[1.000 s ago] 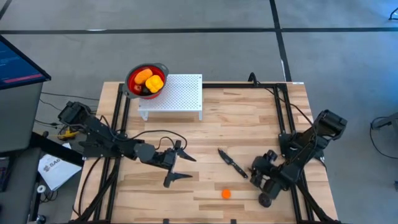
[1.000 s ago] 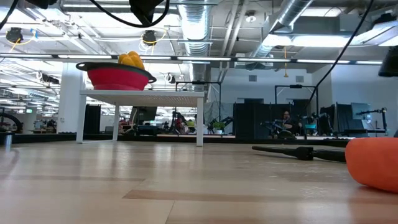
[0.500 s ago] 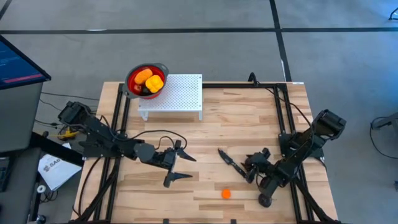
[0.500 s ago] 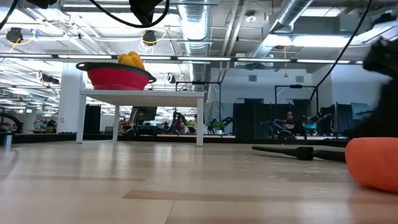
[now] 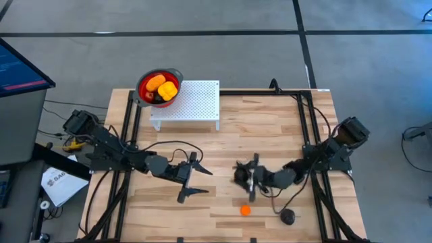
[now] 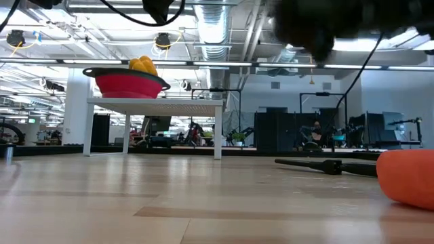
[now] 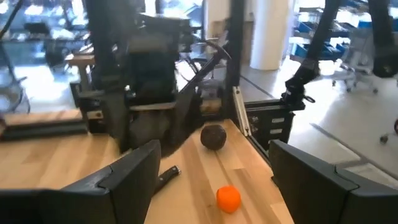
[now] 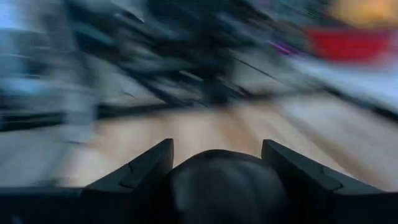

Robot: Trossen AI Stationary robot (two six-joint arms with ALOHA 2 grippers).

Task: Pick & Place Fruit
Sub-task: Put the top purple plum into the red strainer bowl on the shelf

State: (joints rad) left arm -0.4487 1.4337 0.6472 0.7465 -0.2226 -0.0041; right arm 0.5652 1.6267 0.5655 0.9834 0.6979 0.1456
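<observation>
We take the knife on the desk as our landmark. The right claw is well above the desk, over the knife, and it hides most of it in the high view. In the right wrist view its two fingers stand apart and a dark rounded thing lies between them, but we cannot tell if they press on it. The left claw waits well to the left of the knife, above the desk, with its fingers wide apart and nothing between them.

A small orange fruit lies on the desk near the knife, toward the front edge. A dark round fruit lies a little further to the right of it. Far behind the knife, the red colander stands on a white perforated stand and holds yellow and orange fruit pieces.
</observation>
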